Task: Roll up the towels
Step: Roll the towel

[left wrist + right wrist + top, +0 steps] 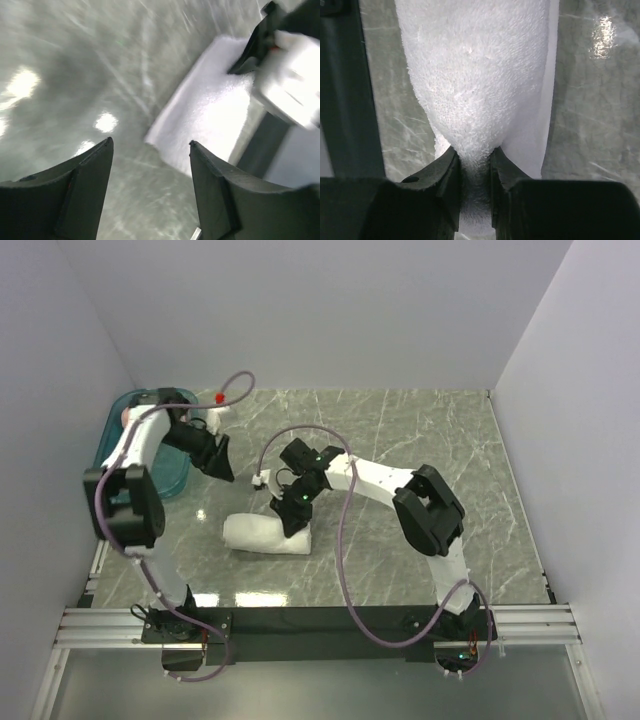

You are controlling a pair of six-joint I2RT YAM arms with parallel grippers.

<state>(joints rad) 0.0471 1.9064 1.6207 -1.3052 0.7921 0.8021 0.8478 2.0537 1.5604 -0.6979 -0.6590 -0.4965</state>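
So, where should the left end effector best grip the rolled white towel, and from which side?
Its free left end, from above: the rolled white towel lies flat crosswise on the table, and the right end effector pinches the other end.

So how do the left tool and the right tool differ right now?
The left tool stands open and empty; the right tool is pinched shut on the towel. The left tool hangs apart from the towel, over the table; the right tool touches it, near one end of the roll. Both have dark fingers.
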